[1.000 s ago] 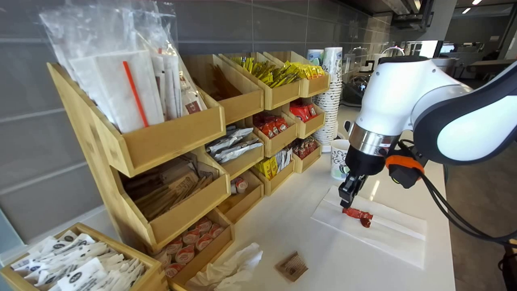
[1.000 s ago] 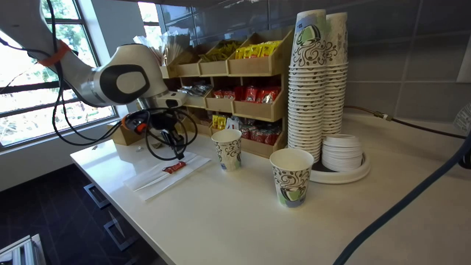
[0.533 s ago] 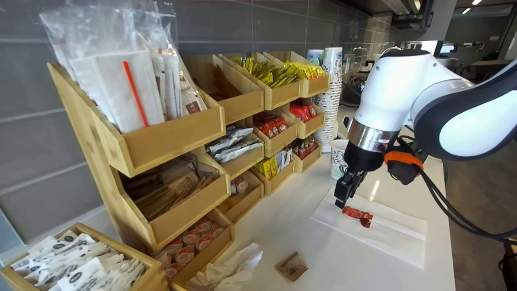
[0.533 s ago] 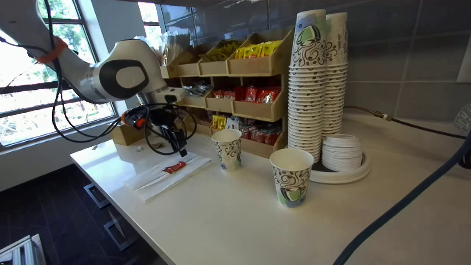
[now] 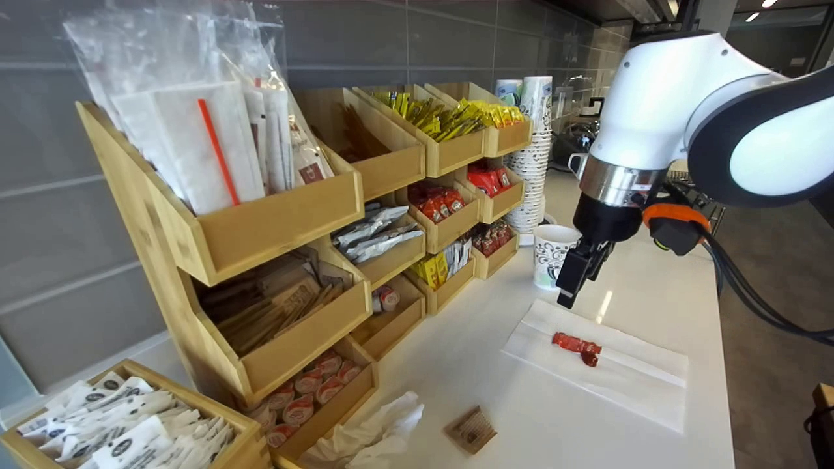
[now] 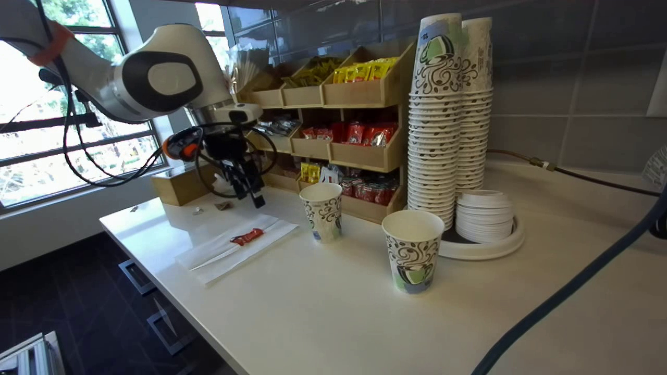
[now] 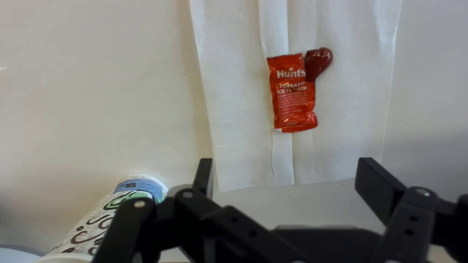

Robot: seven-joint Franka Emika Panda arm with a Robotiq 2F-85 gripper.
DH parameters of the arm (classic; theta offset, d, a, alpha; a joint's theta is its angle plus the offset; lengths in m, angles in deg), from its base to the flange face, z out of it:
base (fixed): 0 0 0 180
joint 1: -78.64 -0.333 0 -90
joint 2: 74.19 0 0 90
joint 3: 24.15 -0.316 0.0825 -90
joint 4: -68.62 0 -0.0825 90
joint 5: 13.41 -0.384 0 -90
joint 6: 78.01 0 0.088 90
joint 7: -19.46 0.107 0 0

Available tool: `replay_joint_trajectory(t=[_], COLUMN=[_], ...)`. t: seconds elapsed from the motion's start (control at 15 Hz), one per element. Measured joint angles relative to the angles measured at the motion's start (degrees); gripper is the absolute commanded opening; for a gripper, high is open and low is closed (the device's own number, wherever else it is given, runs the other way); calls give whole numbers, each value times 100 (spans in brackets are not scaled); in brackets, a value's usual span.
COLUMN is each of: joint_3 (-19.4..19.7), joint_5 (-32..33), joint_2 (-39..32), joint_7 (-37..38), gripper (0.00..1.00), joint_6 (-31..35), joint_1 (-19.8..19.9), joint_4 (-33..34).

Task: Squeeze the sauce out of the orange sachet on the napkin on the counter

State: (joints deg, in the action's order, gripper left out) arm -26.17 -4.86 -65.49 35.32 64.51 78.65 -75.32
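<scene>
The orange-red sachet [image 7: 292, 104], printed as tomato ketchup, lies flat on the white napkin [image 7: 237, 109] in the wrist view. A dark red blob of sauce [image 7: 319, 61] rests on the napkin against one side of the sachet, near its far end; some of it covers the sachet's edge. Both exterior views show the sachet [image 5: 576, 342] [image 6: 247, 237] on the napkin, which is spread on the counter [image 6: 323, 307]. My gripper [image 7: 287, 177] is open, its fingers wide apart with nothing between them. It hangs above the counter, clear of the sachet's near end.
A paper cup [image 6: 322, 213] stands close beside the napkin, near one finger in the wrist view. Another cup [image 6: 413, 252] and tall cup stacks [image 6: 435, 135] are farther along. A wooden condiment rack [image 5: 391, 172] lines the wall. A brown packet [image 5: 470, 430] lies on the counter.
My gripper has risen from the sachet's end and drawn away from it, and its fingers have opened. The sachet, sauce and napkin have stayed in place.
</scene>
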Motion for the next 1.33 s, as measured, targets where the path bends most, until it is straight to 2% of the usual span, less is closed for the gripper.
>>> replay_joint_trajectory(t=[0.47, 0.93, 1.33], joint_3=[47, 16, 8], joint_5=[-449, -523, -523], joint_2=[610, 1182, 1274], joint_7=[-806, -843, -843], gripper=[100, 100, 100], joint_6=[-725, -1512, -1562], joint_1=[-34, -63, -63], joint_4=[6, 14, 3])
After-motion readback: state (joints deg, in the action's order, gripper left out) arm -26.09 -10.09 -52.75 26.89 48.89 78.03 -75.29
